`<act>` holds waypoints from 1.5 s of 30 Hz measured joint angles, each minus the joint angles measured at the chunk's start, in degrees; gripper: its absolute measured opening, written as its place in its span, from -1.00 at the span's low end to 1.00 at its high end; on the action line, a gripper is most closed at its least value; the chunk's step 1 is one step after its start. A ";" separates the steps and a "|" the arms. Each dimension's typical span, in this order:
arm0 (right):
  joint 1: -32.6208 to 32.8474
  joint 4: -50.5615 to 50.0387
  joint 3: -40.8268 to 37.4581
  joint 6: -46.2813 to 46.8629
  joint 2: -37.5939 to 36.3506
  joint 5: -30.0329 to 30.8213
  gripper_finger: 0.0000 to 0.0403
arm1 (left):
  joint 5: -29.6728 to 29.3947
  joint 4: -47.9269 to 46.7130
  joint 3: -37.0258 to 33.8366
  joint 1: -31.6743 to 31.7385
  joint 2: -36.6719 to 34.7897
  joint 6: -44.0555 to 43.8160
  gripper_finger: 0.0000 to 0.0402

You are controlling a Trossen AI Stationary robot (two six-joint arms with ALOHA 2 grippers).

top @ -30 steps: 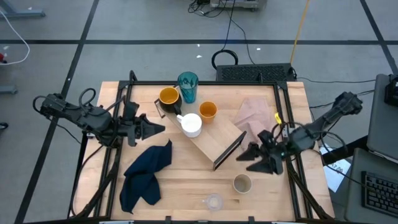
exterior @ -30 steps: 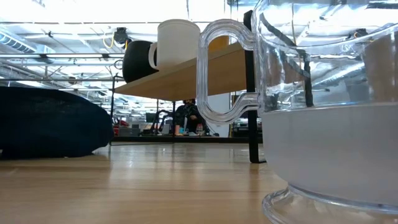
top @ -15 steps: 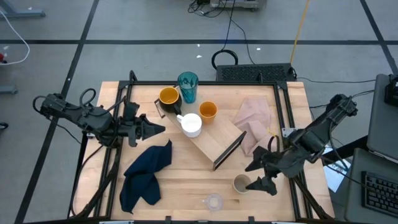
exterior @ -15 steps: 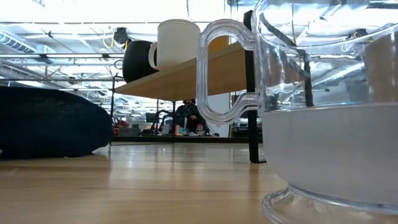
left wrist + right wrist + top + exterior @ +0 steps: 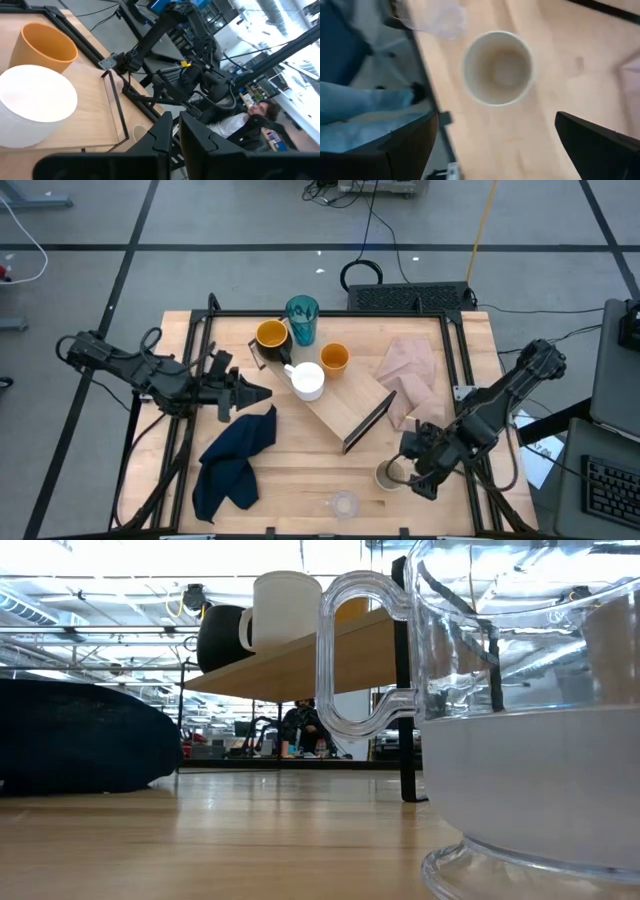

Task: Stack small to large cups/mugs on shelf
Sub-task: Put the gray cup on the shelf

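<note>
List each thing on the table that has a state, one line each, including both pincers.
Left pincer: shut, empty, beside the dark blue cloth.
Right pincer: open, over the beige-grey cup.
Beige-grey cup: upright, empty, on the table.
Small clear cup: upright, near the front edge.
White mug: upright on the light-wood shelf.
Small orange cup: upright on the shelf.
Pinkish-beige cloth: crumpled.

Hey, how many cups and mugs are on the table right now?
6: teal tumbler, yellow mug and orange cup at the far side, white mug on the shelf, beige cup and clear cup near front. None looks hidden.
</note>
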 joint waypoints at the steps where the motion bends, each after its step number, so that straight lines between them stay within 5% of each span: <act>1: -0.40 -0.83 0.00 -0.39 0.62 0.12 0.94 | 0.00 -0.02 0.00 0.02 0.50 -0.12 -0.84; 12: -5.82 -4.31 0.00 -5.33 6.20 1.99 0.94 | 2.97 0.53 0.00 0.00 4.81 -4.06 -0.84; 32: -7.15 2.09 -7.95 -7.41 8.50 -4.73 0.89 | 3.87 3.61 0.00 -3.26 5.07 -4.74 -0.84; 39: -7.15 4.61 -8.89 -7.29 8.50 -4.82 0.27 | 3.85 3.59 0.00 -3.28 5.07 -4.80 -0.84; 45: -7.21 4.61 -8.90 -8.93 8.50 -4.98 -0.80 | 3.85 3.59 0.00 -3.28 5.07 -4.85 -0.84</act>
